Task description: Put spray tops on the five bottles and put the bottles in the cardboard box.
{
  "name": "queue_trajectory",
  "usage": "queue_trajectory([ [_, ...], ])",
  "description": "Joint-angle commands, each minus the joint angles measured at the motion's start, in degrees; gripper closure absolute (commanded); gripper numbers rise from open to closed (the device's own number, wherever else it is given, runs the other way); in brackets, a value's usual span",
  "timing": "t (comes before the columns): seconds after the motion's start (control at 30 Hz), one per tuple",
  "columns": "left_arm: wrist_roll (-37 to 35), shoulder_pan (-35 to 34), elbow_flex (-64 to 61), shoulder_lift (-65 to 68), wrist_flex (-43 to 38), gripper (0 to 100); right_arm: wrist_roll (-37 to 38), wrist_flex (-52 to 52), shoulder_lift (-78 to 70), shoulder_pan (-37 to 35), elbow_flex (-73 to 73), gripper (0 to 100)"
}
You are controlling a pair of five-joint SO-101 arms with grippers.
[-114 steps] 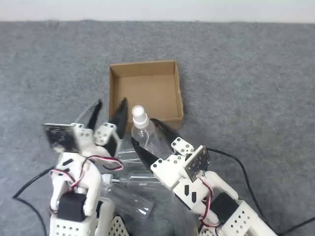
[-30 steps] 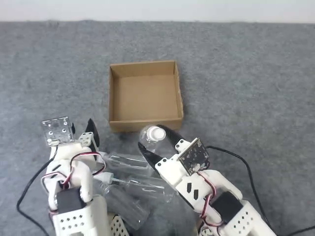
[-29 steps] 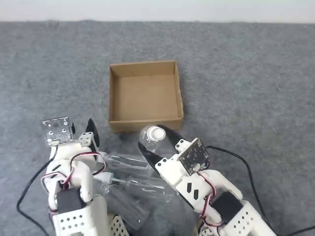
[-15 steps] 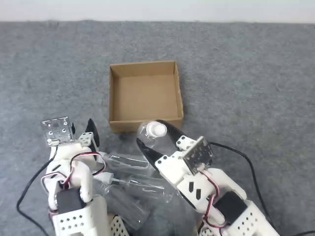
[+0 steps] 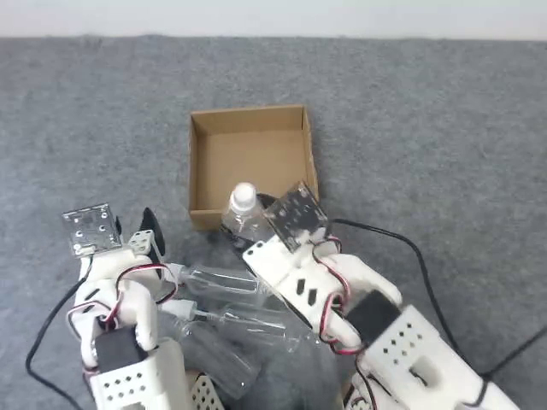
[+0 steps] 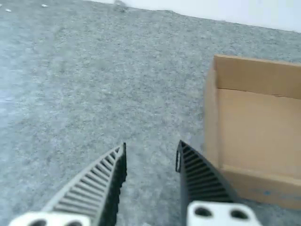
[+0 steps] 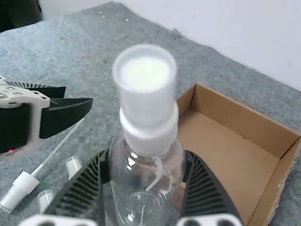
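1. My right jaws pinch the capped bottle (image 5: 242,211) upright; I have swung it farther out, up to the cardboard box's (image 5: 248,114) near wall.
2. My left jaws hang spread and empty, left of the box.
3. Boxing looks imminent; other bottles (image 5: 226,280) lie nearer me.

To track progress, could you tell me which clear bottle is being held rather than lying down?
The white-capped bottle in the right gripper, beside the cardboard box; the other bottles lie flat on the carpet.

The right gripper (image 7: 145,170) has carried the spray-topped bottle (image 5: 242,207) forward, up against the cardboard box's (image 5: 248,114) near wall.
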State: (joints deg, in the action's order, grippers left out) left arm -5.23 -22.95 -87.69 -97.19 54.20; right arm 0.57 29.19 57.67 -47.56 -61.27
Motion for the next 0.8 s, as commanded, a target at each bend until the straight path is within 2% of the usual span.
queue_trajectory([
  [0.0, 0.3, -0.9, 0.7, -0.9, -2.1, 84, 1.1, -4.5, -2.7, 0.7, 5.0, 98.8],
  [0.2, 0.5, -0.9, 0.7, -0.9, -2.1, 84, 1.1, -12.1, -8.6, 2.2, 6.5, 98.8],
  [0.47, 0.5, -0.9, 0.6, -0.9, -2.1, 84, 0.7, -12.5, -19.7, 6.7, 15.0, 98.8],
  [0.77, 0.6, -0.9, 0.5, -0.9, -2.1, 84, 0.6, -14.8, -29.0, 7.3, 21.1, 98.8],
])
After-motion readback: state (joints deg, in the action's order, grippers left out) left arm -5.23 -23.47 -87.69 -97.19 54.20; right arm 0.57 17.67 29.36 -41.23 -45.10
